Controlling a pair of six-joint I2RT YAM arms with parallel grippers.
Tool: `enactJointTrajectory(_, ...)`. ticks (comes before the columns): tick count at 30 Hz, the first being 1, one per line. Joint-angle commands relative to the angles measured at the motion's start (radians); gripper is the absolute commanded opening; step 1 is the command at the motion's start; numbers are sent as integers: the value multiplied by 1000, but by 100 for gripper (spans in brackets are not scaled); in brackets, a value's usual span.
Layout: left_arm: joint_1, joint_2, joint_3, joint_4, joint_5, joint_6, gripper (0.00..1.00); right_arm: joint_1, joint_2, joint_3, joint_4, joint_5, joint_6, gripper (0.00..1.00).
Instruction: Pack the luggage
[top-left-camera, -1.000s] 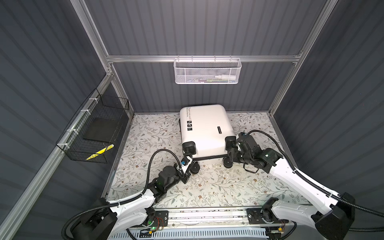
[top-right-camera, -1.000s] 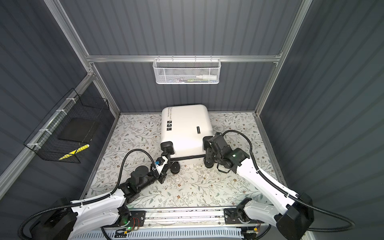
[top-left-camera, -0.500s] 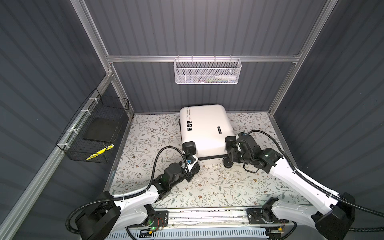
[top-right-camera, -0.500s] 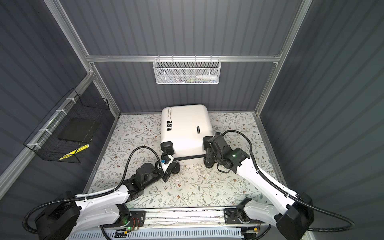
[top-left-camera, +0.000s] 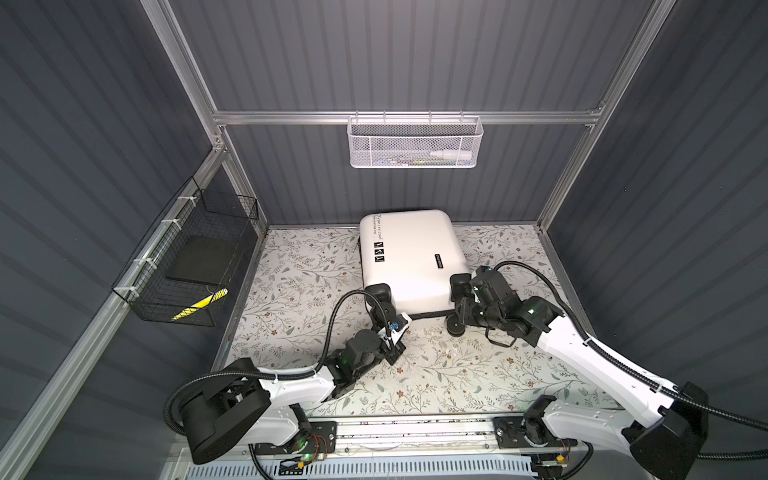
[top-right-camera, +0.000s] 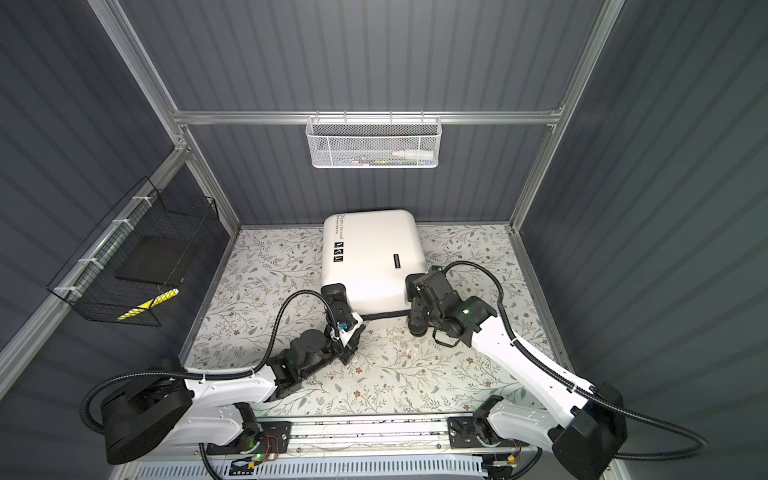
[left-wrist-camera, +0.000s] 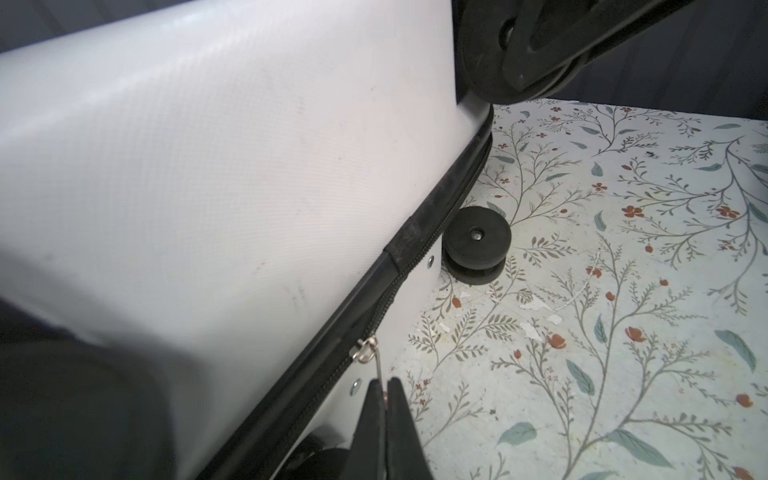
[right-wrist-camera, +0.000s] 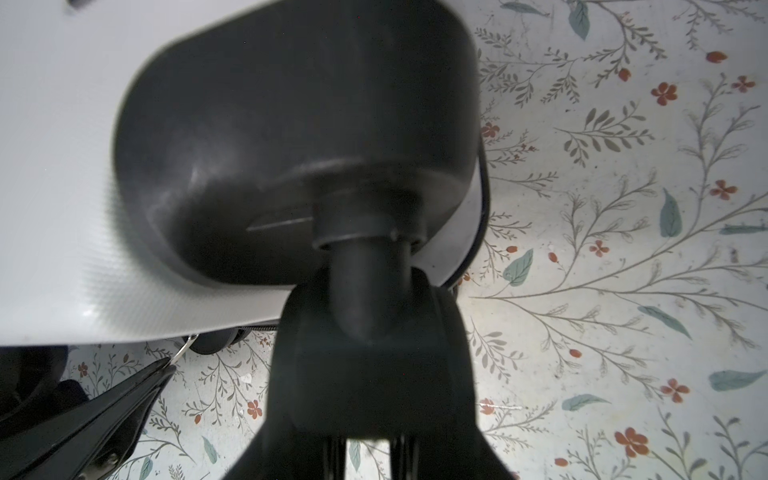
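We note the luggage (left-wrist-camera: 208, 166) shell as white hard plastic with a fine woven-grain texture and a soft sheen. Zipper band (left-wrist-camera: 417, 230): black woven cloth, matt. Zipper pull (left-wrist-camera: 365, 347): bright bare metal. Wheel (left-wrist-camera: 477, 239): black, matt, rubbery-looking. Wheel housing (right-wrist-camera: 291, 124): smooth dark plastic, satin. We record the table (left-wrist-camera: 665, 374) cover as a matt floral print, scuffed and flaking in spots. Mesh basket (top-left-camera: 413, 145): white-coated metal.

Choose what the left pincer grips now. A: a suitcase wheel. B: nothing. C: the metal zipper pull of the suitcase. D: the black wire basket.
C: in the left wrist view the shut left pincer clamps the thin zipper pull at the luggage seam.
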Motion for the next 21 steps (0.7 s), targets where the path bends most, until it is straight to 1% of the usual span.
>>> enactJointTrajectory(1,-100,57,35,62,182,-2,0,33,10,15,140,-71,16,0)
enactJointTrajectory(6,-135,128,70,108,157,-11,0,32,12,30,134,-55,0,0)
enactJointTrajectory(10,-159,172,105,122,144,-9,0,20,18,89,94,-2,-46,0)
enactJointTrajectory(15,-180,218,136,138,128,-8,0,-11,28,119,95,-20,-69,0)
enactJointTrajectory(21,-201,281,184,161,118,-7,0,-11,56,88,131,-59,-65,0)
